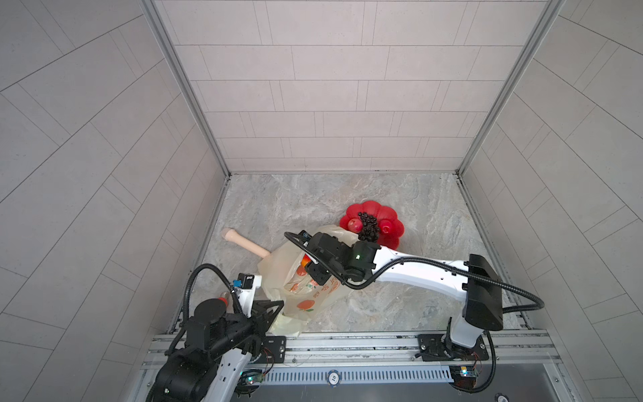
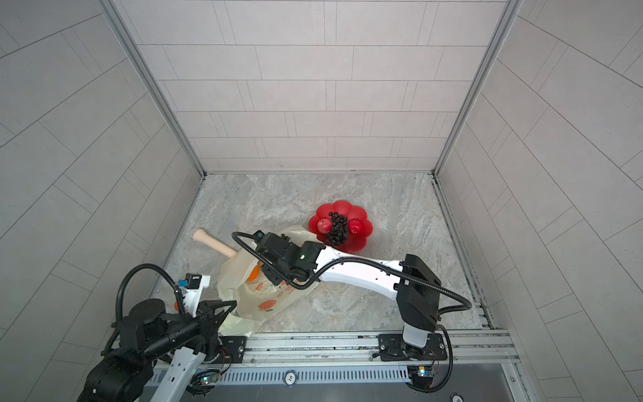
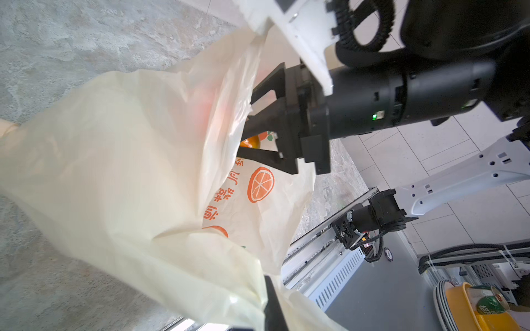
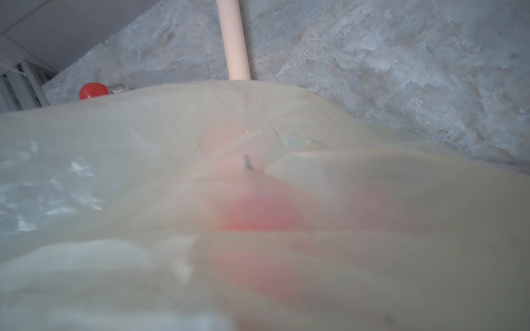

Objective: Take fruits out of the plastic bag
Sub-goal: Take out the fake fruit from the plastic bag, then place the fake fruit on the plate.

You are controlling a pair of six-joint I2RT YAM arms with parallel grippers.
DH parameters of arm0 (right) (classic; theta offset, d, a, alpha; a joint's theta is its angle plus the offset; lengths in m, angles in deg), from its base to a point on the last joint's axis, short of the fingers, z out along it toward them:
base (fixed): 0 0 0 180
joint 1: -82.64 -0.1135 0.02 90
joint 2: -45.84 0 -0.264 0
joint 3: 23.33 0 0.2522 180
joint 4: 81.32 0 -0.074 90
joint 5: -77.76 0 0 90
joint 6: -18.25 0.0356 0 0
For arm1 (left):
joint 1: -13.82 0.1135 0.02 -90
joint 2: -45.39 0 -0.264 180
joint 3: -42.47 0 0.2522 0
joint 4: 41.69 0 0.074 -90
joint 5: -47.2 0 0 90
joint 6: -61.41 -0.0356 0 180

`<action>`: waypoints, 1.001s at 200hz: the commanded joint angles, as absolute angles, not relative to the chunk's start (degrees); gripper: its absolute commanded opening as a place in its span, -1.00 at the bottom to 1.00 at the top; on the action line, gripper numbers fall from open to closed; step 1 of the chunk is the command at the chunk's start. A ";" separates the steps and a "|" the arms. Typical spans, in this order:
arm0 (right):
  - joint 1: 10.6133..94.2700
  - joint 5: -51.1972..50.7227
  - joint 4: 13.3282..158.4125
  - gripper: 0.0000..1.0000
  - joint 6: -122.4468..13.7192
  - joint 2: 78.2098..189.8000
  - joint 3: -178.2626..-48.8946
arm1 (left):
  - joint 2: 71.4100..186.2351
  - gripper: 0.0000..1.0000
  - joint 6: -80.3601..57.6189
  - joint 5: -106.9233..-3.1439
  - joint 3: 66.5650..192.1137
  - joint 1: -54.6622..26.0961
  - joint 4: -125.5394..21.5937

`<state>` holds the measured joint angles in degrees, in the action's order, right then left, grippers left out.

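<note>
Plastic bag [image 3: 129,172], nearest us, is pinched by the left gripper [image 3: 271,298], jaws closed; the right gripper [image 3: 252,127] reaches into its mouth beside an orange [image 3: 250,142]; we cannot tell whether it grips.

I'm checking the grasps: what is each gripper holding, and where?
The left gripper is shut on the plastic bag at the rim of its opening. The right gripper reaches inside the bag. Its jaws are part open, but any hold cannot be told.
</note>
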<state>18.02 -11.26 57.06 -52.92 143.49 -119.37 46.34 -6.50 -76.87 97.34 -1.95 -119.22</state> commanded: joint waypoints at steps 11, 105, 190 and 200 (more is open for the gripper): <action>17.25 -7.56 59.85 -0.33 -54.55 137.05 -116.32 | 45.59 -0.92 -6.01 -75.59 97.64 -1.65 -119.18; 17.32 -10.38 54.76 -0.33 -57.66 122.59 -117.64 | 45.57 -0.91 -5.10 -74.01 97.66 -1.62 -119.48; 32.93 -20.39 47.53 -0.33 -56.10 112.21 -113.92 | 45.59 -0.96 -4.58 -73.26 97.65 -1.51 -119.53; 37.17 -18.89 47.46 -0.33 -56.23 112.26 -113.10 | 45.66 -0.96 -4.52 -73.34 97.72 -1.38 -119.53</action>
<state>30.74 -17.97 49.81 -56.46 113.30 -115.32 46.34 -4.84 -73.76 97.34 -1.71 -119.27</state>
